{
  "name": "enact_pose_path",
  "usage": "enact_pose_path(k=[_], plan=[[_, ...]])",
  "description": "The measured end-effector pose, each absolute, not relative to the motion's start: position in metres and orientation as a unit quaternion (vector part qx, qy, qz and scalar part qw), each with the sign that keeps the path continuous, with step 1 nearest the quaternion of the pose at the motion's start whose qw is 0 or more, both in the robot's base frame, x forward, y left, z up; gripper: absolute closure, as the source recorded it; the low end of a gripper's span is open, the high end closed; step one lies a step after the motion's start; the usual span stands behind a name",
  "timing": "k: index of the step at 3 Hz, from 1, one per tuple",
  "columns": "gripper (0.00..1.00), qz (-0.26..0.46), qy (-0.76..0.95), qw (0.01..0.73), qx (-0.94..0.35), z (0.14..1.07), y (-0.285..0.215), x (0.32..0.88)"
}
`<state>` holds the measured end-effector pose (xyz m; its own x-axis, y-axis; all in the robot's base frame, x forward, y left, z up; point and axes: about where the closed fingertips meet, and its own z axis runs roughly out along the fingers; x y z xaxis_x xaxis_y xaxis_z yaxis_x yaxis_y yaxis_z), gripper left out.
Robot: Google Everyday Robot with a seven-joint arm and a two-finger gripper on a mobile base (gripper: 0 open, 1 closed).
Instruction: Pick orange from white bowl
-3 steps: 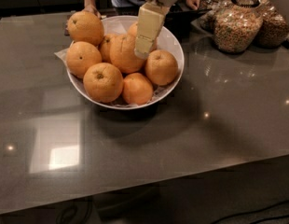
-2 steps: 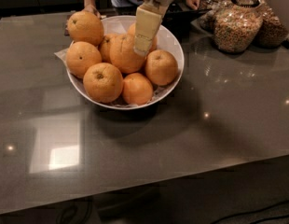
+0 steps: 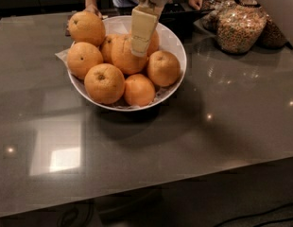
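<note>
The white bowl (image 3: 171,38) stands on the dark table at the upper middle and holds several oranges. The orange (image 3: 122,56), the largest one, sits in the middle of the pile. My gripper (image 3: 138,50) comes down from the top edge, and its cream-coloured end hovers above the orange's upper right side, covering part of it. It does not hold the orange.
Rounder oranges (image 3: 104,82) lie around the big one, and one (image 3: 86,27) sits on the bowl's far left rim. Glass cereal jars (image 3: 239,27) stand at the back right. A person's hands (image 3: 93,8) rest at the table's far edge.
My gripper has shifted a little to the left above the big orange. The oranges and the bowl have not visibly moved.
</note>
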<state>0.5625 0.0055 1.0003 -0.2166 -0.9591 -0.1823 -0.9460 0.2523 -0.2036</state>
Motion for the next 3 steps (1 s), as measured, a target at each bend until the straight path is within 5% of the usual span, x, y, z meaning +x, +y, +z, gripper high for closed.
enact_pose_path(k=[3], plan=[[0.28,-0.03,0.76,0.124,-0.637,0.992,0.027,0.564]])
